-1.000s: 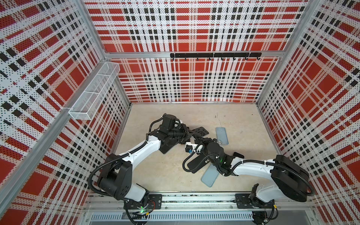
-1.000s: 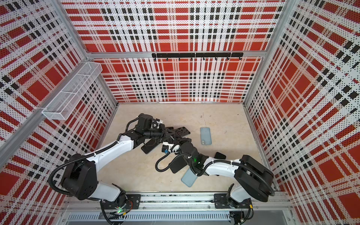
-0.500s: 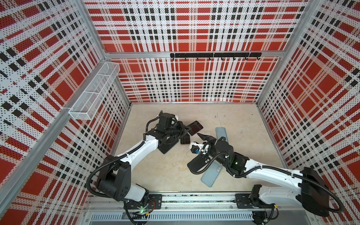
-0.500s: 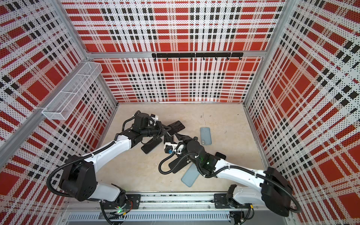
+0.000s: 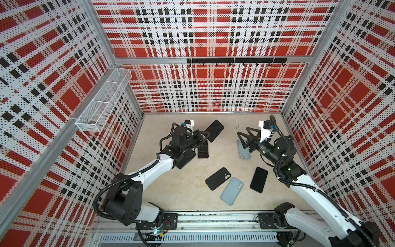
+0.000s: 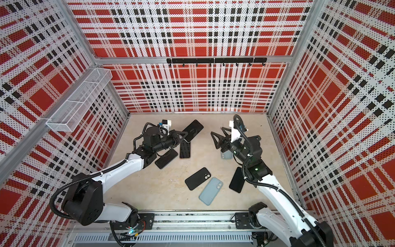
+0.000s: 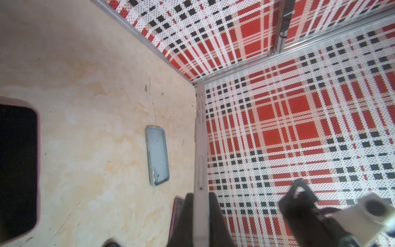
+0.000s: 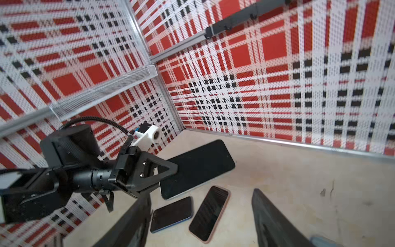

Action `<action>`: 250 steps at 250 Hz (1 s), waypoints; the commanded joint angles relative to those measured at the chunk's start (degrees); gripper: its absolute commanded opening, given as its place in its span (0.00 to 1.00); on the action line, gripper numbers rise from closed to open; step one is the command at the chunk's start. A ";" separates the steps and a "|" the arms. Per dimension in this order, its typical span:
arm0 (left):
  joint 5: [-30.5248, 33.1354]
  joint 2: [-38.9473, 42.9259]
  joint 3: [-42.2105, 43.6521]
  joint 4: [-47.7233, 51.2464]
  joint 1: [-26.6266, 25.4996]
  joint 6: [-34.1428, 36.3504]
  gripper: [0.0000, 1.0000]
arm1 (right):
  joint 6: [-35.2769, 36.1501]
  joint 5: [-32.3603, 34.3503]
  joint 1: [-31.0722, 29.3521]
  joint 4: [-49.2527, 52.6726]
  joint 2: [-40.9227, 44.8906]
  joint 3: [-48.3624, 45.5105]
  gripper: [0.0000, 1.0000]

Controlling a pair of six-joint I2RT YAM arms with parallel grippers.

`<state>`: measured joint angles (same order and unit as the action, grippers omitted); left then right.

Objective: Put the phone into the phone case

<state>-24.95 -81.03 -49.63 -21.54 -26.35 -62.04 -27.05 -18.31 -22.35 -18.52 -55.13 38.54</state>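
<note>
Your left gripper (image 5: 205,136) clamped on phone (image 5: 215,129), phone raised, tilted. Your right gripper (image 5: 243,131) spread wide, empty; blue case (image 5: 243,153) just beneath. Pink-edged phone (image 8: 209,213), blue-edged phone (image 8: 171,213) lie under left gripper.

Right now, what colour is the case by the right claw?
Pale blue case, clearest in left wrist view.

Left gripper (image 7: 200,200) pinching phone (image 7: 201,139) edge-on, blue case (image 7: 157,154) on table (image 7: 85,74)
</note>
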 commanded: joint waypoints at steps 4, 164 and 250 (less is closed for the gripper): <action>2.75 1.66 0.03 -16.17 -2.08 -2.91 0.00 | -31.47 -9.55 3.26 -23.15 -5.03 -8.07 0.70; 1.38 -8.88 2.27 -44.28 -5.15 -16.49 0.00 | -53.19 -7.07 -3.29 -62.41 -31.15 0.20 0.68; 2.45 -8.14 7.86 -50.74 -5.09 -18.33 0.00 | -46.48 -2.46 -6.30 -56.12 -29.02 -2.27 0.66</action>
<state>-22.00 -90.91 -41.98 -64.38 -31.59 -78.94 -77.45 -23.73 -28.08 -75.61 -88.20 38.83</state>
